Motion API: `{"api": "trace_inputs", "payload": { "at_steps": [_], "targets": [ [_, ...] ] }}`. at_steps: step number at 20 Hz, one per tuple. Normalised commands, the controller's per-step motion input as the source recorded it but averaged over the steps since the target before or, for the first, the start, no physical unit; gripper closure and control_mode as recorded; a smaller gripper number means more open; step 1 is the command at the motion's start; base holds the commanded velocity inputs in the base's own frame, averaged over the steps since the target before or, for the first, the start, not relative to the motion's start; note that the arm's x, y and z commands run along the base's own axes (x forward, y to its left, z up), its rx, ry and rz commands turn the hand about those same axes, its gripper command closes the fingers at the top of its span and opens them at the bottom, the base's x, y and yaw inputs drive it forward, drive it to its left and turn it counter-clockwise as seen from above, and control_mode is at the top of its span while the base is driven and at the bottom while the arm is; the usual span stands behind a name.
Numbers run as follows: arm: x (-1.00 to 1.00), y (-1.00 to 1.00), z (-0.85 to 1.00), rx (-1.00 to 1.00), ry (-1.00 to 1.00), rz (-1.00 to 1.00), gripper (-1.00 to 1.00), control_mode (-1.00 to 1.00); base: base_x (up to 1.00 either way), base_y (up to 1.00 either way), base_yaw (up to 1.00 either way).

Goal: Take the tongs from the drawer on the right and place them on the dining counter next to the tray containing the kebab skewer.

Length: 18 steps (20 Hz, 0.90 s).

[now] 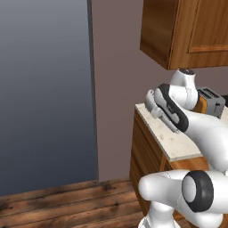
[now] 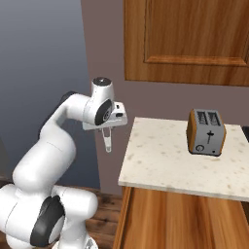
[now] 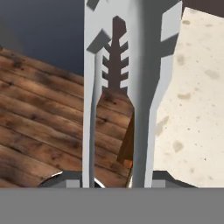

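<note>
Hanging from the gripper, the tongs point down, both fingers clamped on their upper end, just off the left edge of a speckled countertop carrying a toaster. Carried clear of the edge, likely for transit; 2 scalloped arms run up the hand view.

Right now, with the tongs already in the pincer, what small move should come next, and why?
Probably carry on toward the dining counter. The pincer holds the tongs hanging down in the air, left of the speckled countertop with the toaster. No reddish-brown tray lies on this top, so setting the tongs down here would likely be wrong.
</note>
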Motion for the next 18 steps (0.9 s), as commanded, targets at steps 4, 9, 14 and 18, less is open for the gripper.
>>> {"api": "trace_inputs", "payload": {
  "at_steps": [4,9,14,18],
  "targets": [
    [0.14,0.73,0.35,0.00,0.00,0.00,1.00,-1.00,0.00,0.00,0.00],
    [0.02,0.67,0.34,0.00,-0.04,0.00,1.00,-1.00,0.00,0.00,0.00],
    [-0.07,0.39,0.23,0.00,-0.01,0.00,1.00,-1.00,0.00,0.00,0.00],
    [-0.18,0.31,0.21,0.00,-0.07,-0.02,1.00,-1.00,0.00,0.00,0.00]
  ]
}}
